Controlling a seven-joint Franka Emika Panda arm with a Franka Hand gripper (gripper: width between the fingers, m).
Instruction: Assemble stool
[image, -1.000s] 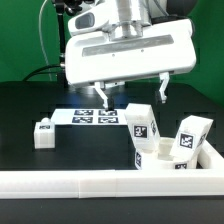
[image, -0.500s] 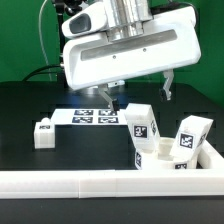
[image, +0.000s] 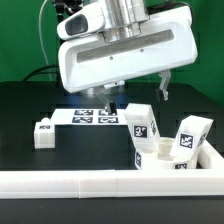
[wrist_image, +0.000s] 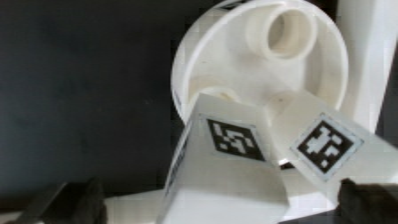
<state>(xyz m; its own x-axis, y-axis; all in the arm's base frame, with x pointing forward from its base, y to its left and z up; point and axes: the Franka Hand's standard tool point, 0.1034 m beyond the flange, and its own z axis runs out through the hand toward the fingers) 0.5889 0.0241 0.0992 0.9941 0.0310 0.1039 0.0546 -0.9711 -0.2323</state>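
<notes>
The stool's white round seat (image: 157, 158) lies in the corner of the rail at the exterior view's right. Two tagged legs (image: 141, 122) (image: 190, 136) stand on or against it, leaning. A third leg (image: 42, 133) sits alone on the black table at the exterior view's left. My gripper (image: 135, 92) hangs open above and behind the seat, tilted, with nothing between its fingers. In the wrist view the seat (wrist_image: 267, 70) shows a round hole, and two tagged legs (wrist_image: 231, 140) (wrist_image: 327, 143) lie over it. The gripper (wrist_image: 217, 205) has dark fingertips at either side.
The marker board (image: 92, 116) lies flat behind the lone leg, under the gripper's left finger. A long white L-shaped rail (image: 90, 184) runs along the front and up the right side, boxing in the seat.
The gripper has tilted, its right side now higher. The stool parts have not moved.
</notes>
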